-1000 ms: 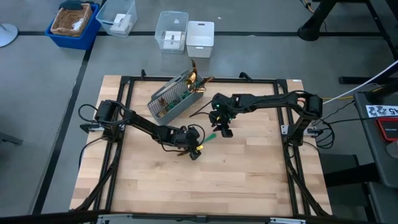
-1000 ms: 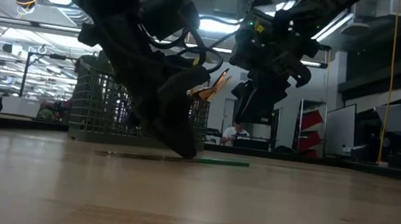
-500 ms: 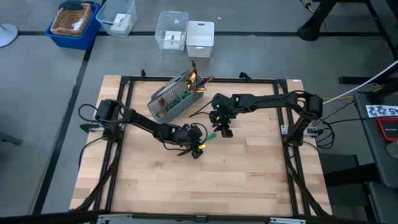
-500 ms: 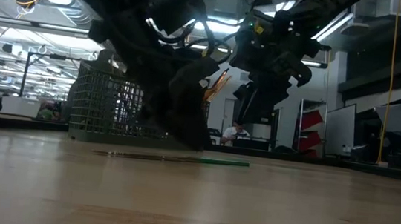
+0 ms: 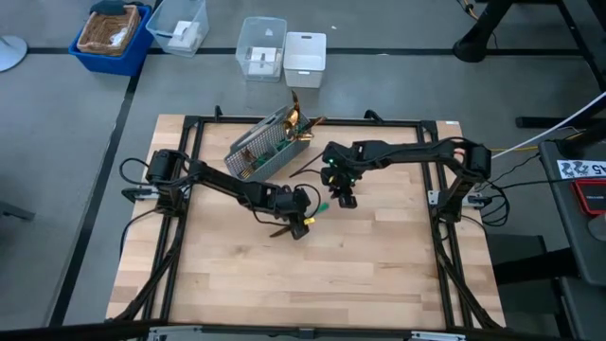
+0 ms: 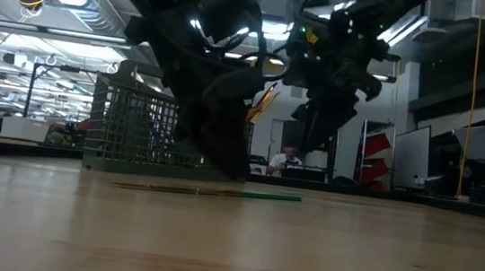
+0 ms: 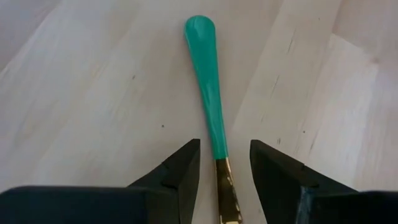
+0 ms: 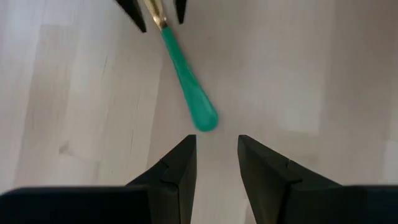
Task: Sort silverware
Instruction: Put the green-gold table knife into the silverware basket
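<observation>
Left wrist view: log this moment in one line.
left tool: open, straddling utensil | utensil: flat on table | right tool: open, above handle tip

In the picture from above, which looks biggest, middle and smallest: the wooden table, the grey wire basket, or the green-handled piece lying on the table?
1. Wooden table, by far the largest.
2. Grey wire basket, much smaller.
3. Green-handled piece lying on the table, smallest; a short green bit of it shows on one side of the left gripper and its dark metal end on the other.

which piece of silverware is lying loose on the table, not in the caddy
The one with the teal handle lying flat on the wood between the open fingers of the left gripper. The other pieces stick up out of the mesh caddy.
</observation>
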